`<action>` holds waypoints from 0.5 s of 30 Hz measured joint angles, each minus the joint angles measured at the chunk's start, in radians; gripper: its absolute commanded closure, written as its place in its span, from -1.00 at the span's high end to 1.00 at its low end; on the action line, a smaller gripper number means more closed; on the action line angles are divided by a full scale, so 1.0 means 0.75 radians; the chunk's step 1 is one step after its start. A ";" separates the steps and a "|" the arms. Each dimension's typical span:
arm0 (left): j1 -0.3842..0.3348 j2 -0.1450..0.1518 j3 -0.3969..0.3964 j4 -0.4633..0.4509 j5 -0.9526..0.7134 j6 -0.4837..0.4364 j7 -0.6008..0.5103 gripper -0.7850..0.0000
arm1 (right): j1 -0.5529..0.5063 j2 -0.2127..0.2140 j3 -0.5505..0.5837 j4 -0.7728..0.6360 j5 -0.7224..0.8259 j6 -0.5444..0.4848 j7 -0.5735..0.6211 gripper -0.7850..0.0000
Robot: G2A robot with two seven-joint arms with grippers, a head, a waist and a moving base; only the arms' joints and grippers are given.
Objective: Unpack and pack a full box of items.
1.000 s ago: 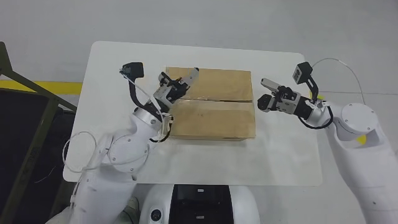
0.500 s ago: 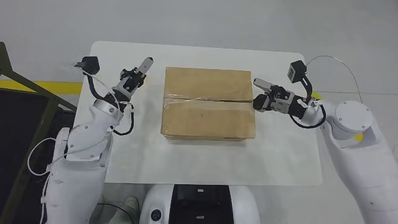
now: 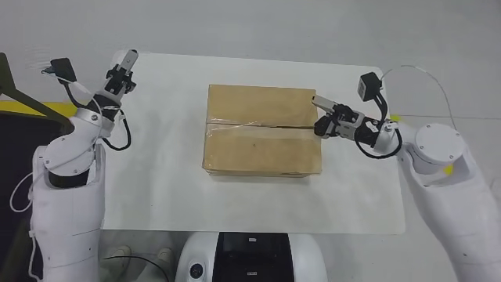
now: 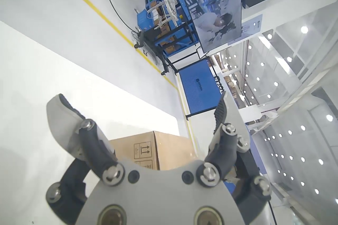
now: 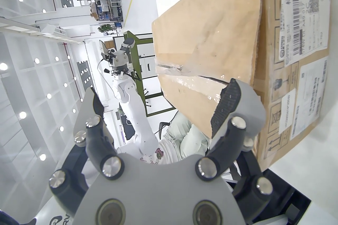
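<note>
- The box sits square in the middle of the white desk. It's brown cardboard and both top flaps are down.
- A strip of clear tape runs along the seam between the flaps, wrinkled in places, but the box isn't fully sealed: the seam is open at the right end.
- The left gripper is out by the far left corner of the desk, well apart from the box.
- In its wrist view the left gripper has its fingers spread wide with nothing between them. The box shows beyond it, resting on the desk.
- The right gripper is right up against the box's right end, level with the taped seam.
- In the right wrist view the right gripper is parted and holding nothing. One ribbed finger pad sits over the top edge of the box, close to where the tape reaches that end.
- Whether that pad is touching the cardboard, I can't tell.
- White printed labels cover the end face of the box nearest the right gripper.
</note>
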 measured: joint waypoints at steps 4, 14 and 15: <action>-0.041 0.009 -0.020 0.050 -0.005 -0.005 -0.030 1.00 | 0.006 0.001 -0.004 -0.025 -0.018 0.021 -0.011 1.00; -0.043 0.012 -0.026 0.060 -0.016 -0.007 -0.034 1.00 | 0.050 0.003 -0.041 -0.103 -0.088 0.138 -0.018 1.00; -0.043 0.012 -0.026 0.060 -0.016 -0.007 -0.034 1.00 | 0.063 0.002 -0.055 -0.109 -0.100 0.164 -0.020 1.00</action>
